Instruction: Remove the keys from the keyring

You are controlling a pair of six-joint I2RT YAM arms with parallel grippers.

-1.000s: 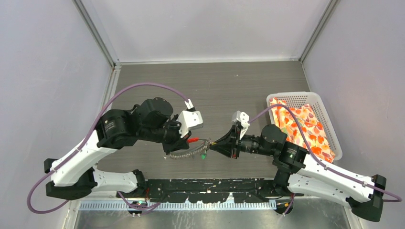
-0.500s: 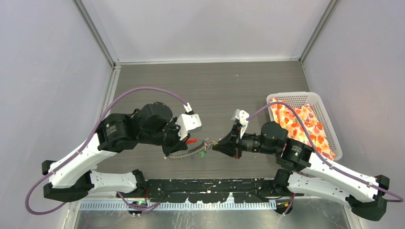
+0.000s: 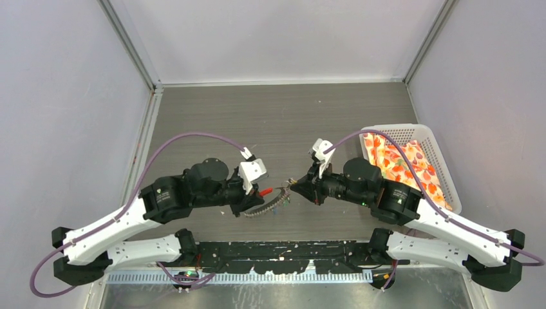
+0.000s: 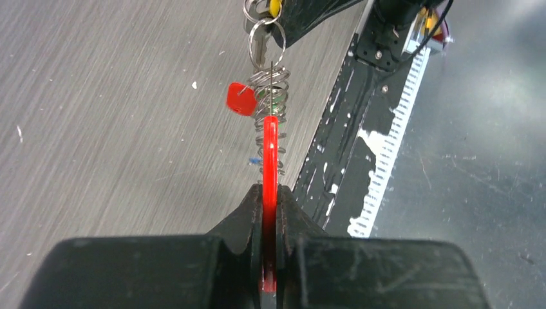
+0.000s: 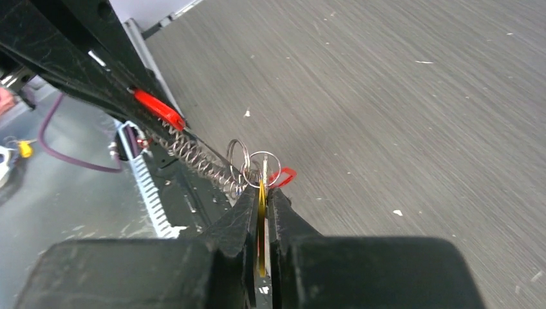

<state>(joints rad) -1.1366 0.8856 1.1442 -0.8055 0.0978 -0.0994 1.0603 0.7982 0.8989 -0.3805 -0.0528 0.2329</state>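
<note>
Left jaws clamp the keyring (image 4: 271, 90) by its red section (image 4: 270, 149), right jaws pinch a yellow key (image 5: 261, 215); freeing it likely means threading along the coil.

The left tool (image 3: 256, 193) and its arm have dropped toward the near edge; the right tool (image 3: 295, 184) has moved farther back, and the keyring (image 3: 267, 207) now sits further right.

Open tabletop (image 3: 277, 116) ahead; basket (image 3: 394, 127) crowds the right.
</note>
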